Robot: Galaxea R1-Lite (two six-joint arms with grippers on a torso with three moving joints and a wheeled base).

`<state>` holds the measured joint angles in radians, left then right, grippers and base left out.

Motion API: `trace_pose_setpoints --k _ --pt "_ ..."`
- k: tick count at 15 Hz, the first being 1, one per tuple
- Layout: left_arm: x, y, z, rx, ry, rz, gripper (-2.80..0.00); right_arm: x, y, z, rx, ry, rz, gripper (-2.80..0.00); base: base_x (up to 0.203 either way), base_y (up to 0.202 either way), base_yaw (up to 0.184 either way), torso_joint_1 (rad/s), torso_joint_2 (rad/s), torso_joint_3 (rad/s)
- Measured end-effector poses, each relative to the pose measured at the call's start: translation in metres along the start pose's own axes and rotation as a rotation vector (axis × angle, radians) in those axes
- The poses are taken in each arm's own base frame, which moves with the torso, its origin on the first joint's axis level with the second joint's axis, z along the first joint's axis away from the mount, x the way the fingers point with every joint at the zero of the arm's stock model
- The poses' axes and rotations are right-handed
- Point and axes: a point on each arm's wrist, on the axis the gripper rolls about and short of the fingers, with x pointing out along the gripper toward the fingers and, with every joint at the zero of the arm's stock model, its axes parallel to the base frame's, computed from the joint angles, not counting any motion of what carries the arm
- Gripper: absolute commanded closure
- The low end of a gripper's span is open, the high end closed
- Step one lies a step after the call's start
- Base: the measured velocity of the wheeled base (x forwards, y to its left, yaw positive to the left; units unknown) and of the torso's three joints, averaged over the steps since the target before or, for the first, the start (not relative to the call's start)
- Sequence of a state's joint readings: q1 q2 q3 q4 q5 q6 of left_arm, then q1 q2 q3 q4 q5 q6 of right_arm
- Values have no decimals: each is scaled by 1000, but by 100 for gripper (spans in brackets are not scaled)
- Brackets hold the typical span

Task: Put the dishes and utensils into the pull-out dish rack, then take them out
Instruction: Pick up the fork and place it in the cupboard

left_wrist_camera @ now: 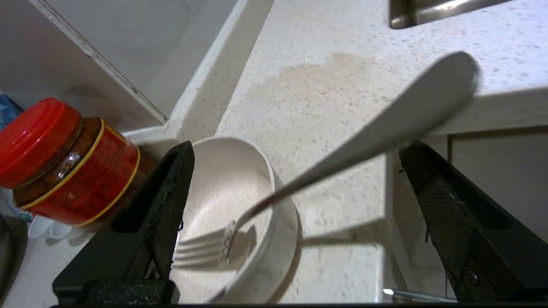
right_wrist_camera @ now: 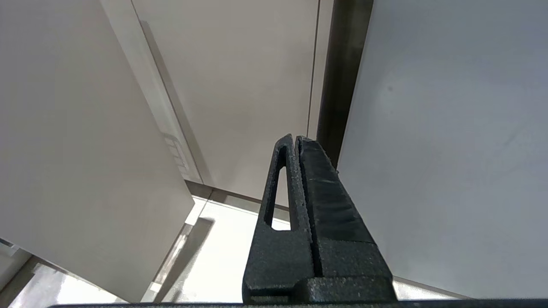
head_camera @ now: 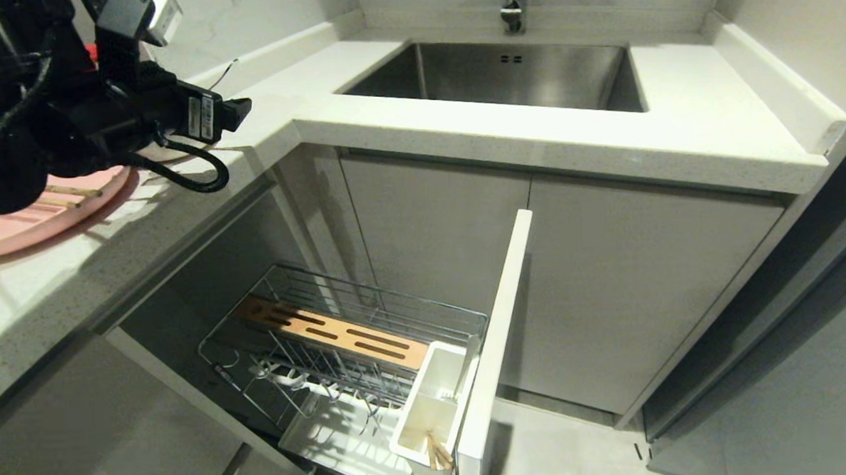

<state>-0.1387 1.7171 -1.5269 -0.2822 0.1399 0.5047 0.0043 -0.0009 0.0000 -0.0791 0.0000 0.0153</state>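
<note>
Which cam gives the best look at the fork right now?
Left wrist view. The fork fills the frame between the open left gripper's fingers, tines down in the cream bowl, handle sticking out over the rim. In the head view the left arm hides most of it; the right wrist view shows only cabinet panels.

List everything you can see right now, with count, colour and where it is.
Bowl: one, cream-white, on the counter.
Fork: one, metal, tines in the bowl.
Jar: one, red-lidded, beside the bowl.
Plate: one, pink, on the left counter.
Dish rack: one, chrome, pulled out.
Chopsticks: light wood, in the rack's white cutlery box.
Sink: one, steel.
Left gripper: open over the bowl.
Right gripper: shut, parked beside cabinet fronts.
</note>
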Motion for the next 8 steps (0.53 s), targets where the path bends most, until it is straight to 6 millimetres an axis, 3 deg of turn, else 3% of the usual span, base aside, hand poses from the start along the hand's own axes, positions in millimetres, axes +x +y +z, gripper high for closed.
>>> trace_pose_setpoints --k 8 --pt "21 -2 0 -9 -39 18 -280 0 0 0 0 0 0 0 0 0 0 0 0 0"
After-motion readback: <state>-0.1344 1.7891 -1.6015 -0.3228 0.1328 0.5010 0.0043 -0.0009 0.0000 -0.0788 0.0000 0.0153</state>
